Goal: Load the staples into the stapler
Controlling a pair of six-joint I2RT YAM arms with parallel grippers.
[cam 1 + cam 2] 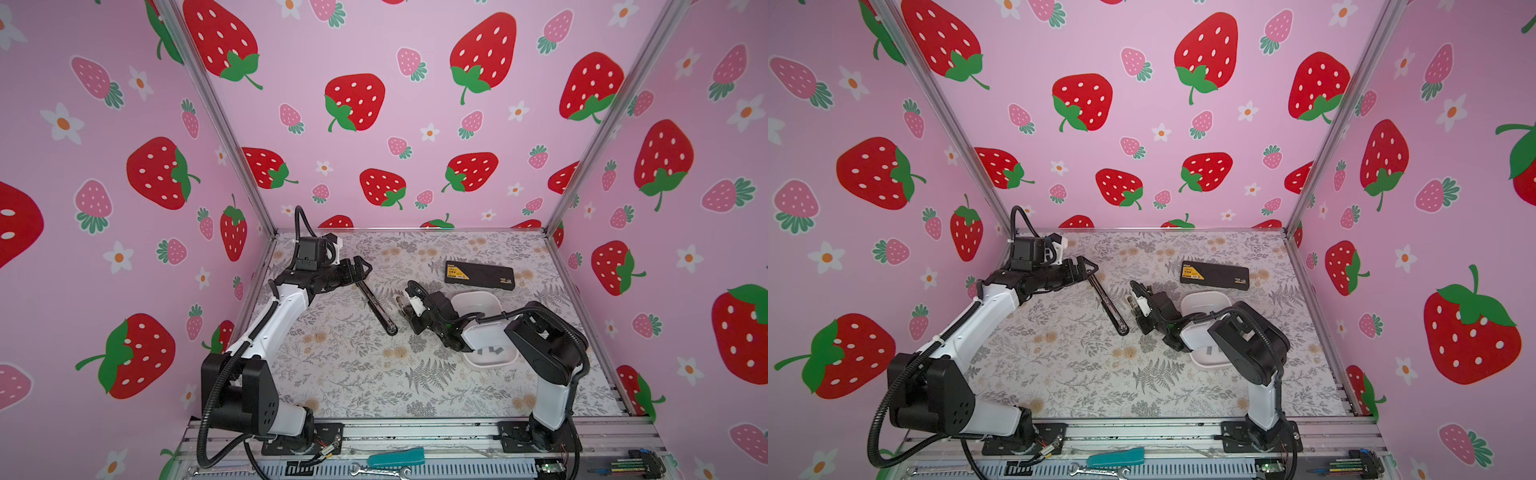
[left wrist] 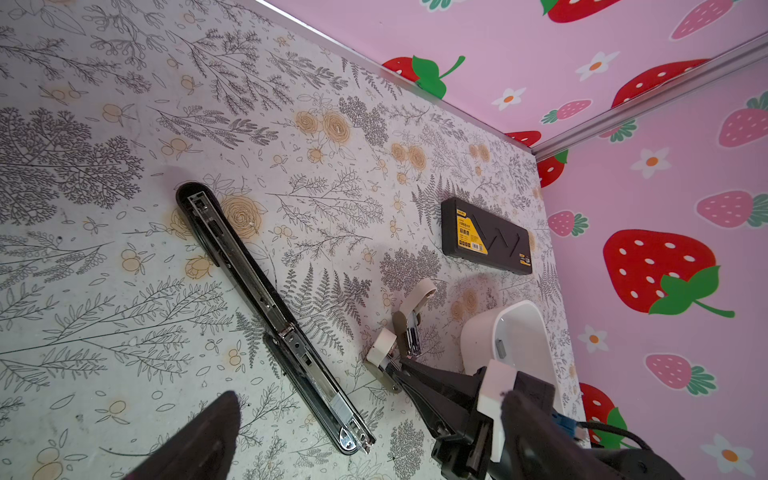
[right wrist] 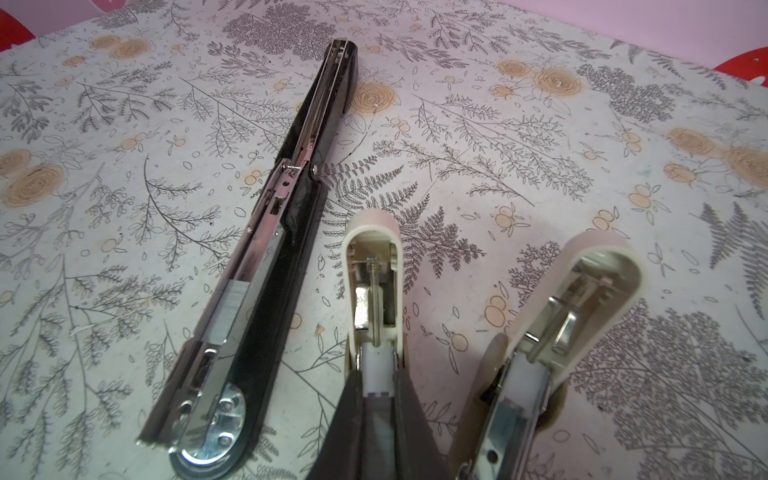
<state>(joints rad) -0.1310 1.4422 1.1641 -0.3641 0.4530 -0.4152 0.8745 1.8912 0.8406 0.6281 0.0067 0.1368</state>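
A long black stapler (image 1: 376, 305) (image 1: 1105, 305) (image 2: 266, 299) (image 3: 266, 232) lies opened flat mid-table, with a grey strip of staples (image 3: 233, 305) (image 2: 338, 405) in its metal channel. More staples (image 1: 490, 351) (image 2: 500, 347) lie in the white tray (image 1: 473, 300) (image 1: 1204, 296) (image 2: 478, 328). My left gripper (image 1: 365, 268) (image 1: 1090, 268) (image 2: 370, 399) hangs open over the black stapler's far end, holding nothing. My right gripper (image 1: 405, 307) (image 1: 1136, 305) (image 2: 397, 368) (image 3: 376, 374) is shut on one of two small cream staplers beside the black one.
A black box with a yellow label (image 1: 480, 274) (image 1: 1214, 275) (image 2: 486, 237) lies at the back right. The right arm reaches over the tray. Pink walls close three sides. A teal tool (image 1: 395, 457) and a wrench (image 1: 380, 471) rest on the front rail.
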